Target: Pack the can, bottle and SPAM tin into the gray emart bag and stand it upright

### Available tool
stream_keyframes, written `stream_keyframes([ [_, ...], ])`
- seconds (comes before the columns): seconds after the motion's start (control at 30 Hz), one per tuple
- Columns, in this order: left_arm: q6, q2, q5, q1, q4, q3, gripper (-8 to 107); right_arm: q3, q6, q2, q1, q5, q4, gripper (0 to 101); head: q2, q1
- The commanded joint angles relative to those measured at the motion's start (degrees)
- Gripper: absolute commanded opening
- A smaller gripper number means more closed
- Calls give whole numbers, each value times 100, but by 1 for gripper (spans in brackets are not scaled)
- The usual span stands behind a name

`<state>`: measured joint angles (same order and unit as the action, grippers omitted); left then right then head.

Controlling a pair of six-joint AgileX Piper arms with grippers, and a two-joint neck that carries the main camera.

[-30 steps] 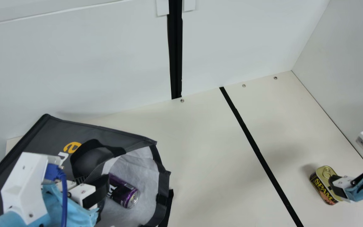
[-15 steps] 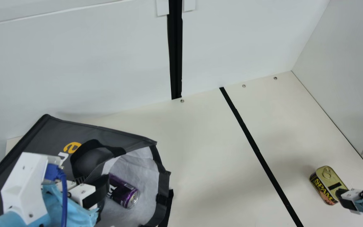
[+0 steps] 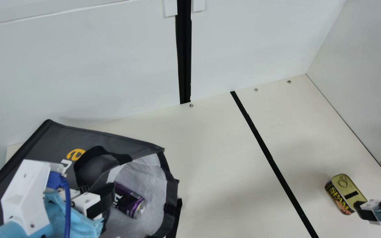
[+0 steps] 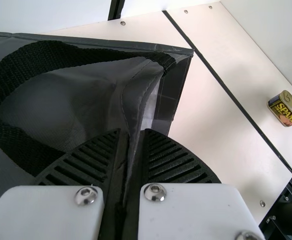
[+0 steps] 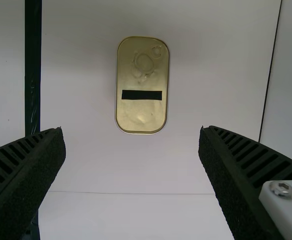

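SPAM tin [image 3: 344, 191]: on the tabletop [image 3: 217, 148], lid up, between the black strip [image 3: 273, 162] and the side wall [image 3: 362, 82]. Should handle dense for its size, stiff, near uncrushable; painted walls probably a bit slick. Best hold: across the narrow width, pads flat on the two long sides, mid-length and low. Skip the rounded corners and the pull ring [image 3: 343, 180]; off-centre and it'll likely swivel.

Right claw [image 5: 132, 131]: wide, nothing in it, near the tin. Fingers already look lined up with the long sides; needs to shift over the tin and go down before closing.

Left claw [image 4: 131, 132]: narrow, pinching a fold of the gray emart bag [image 3: 111, 137] at the mouth. Bag's on its side, soft, could sag or drag if the tin clips the rim. Purple can [image 3: 129, 201] lies inside near the opening, so tin may bump it. Judging: tin goes in next, standing the bag up comes last.
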<state>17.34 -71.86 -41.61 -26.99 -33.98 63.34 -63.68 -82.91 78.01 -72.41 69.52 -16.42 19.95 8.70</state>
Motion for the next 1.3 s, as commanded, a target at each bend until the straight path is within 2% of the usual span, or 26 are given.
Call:
stream_keyframes([
  [0.0,0,0,0,0,0,0,-8,37,48,83,51,-96,18,95,5,130],
  [0.6,0,0,0,0,0,0,-8,339,542,873,629,-1011,199,95,5,130],
  [1.1,0,0,0,0,0,0,-8,498,828,1466,970,-1570,333,95,5,130],
  [1.27,0,0,0,0,0,0,-8,527,814,1573,1021,-1686,347,62,5,130],
])
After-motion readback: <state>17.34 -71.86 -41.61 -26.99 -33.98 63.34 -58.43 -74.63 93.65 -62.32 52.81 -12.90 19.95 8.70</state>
